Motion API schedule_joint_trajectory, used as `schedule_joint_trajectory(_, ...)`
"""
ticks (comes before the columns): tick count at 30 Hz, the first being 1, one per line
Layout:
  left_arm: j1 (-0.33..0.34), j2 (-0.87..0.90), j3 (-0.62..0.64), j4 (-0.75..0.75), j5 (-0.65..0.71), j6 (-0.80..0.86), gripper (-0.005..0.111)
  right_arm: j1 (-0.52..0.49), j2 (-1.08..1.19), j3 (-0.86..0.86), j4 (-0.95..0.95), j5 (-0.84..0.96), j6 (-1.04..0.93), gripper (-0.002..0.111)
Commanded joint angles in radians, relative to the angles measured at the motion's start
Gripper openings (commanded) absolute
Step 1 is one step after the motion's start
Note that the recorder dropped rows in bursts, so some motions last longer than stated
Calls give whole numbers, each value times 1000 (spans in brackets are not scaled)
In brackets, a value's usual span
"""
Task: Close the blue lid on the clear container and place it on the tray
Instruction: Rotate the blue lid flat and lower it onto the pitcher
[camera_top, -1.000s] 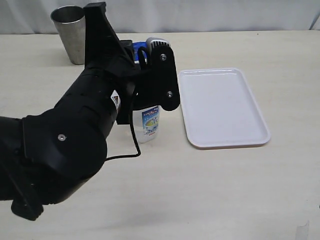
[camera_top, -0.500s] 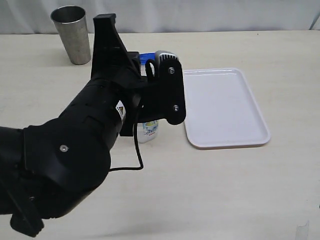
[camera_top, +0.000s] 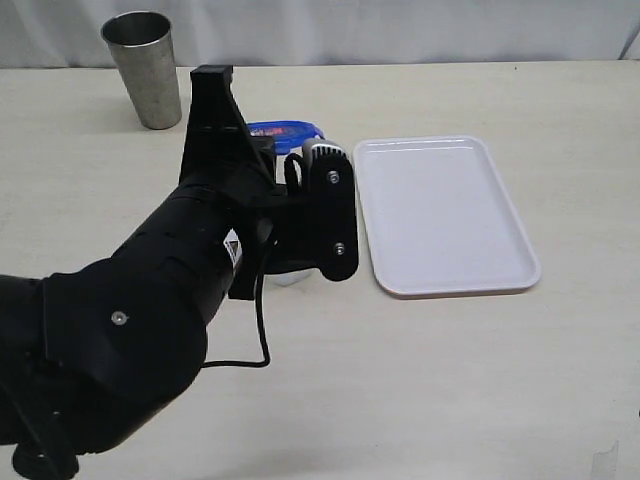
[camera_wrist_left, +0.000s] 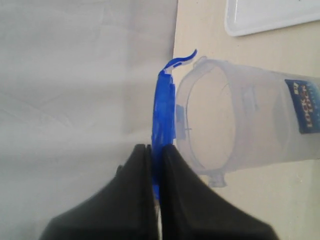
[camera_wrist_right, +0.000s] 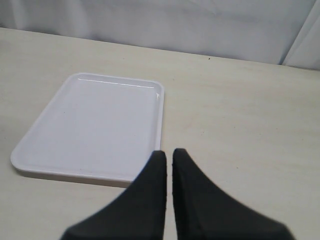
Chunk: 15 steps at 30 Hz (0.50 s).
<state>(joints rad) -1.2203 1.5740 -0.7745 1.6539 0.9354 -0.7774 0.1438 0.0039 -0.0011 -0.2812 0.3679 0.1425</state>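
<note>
left wrist view shows my left claw (camera_wrist_left: 156, 147) clenched on the blue lid (camera_wrist_left: 163, 105), which i see edge-on, pinched between the two dark fingers (camera_wrist_left: 131, 200). one snap flap (camera_wrist_left: 182, 57) curls off the lid's far end. the lid sits just beside the open mouth of the clear container (camera_wrist_left: 240, 125), face toward the rim. i cannot tell from here whether lid and rim are touching or a hair apart. the container's blue-and-white label (camera_wrist_left: 306, 105) shows on its side, and a corner of the white tray (camera_wrist_left: 265, 17) lies on the beige surface (camera_wrist_left: 200, 35) beyond it.

from the exterior view, the left arm (camera_top: 200, 270) covers most of the container, so only a pale sliver shows under the wrist housing. a blue edge of the lid peeks out above that housing. the tray lies flat on the surface just to the right of the arm, near the container but not under it. a grey metal cup (camera_top: 145, 65) stands upright at the back left, well apart from everything else.

on the right wrist view, my right claw (camera_wrist_right: 168, 156) is clenched on nothing, its fingers pressed nearly together. it hangs above the surface with the tray ahead of it and off to one side. a pale cloth backdrop (camera_wrist_right: 150, 20) runs along the far edge of the surface.
</note>
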Motion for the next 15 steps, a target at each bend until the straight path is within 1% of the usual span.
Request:
schedule_joint_trajectory(1,-2,-9,4,-26,-54,1,0,-2,-4,1,3,1,2,5)
schedule_joint_trajectory(10,-2,-9,4,-93,-87,52,0,-2,-4,1,3,1,2,5)
schedule_joint_trajectory(15,-2,-9,4,-96,-117,52,0,-2,-4,1,3,1,2,5)
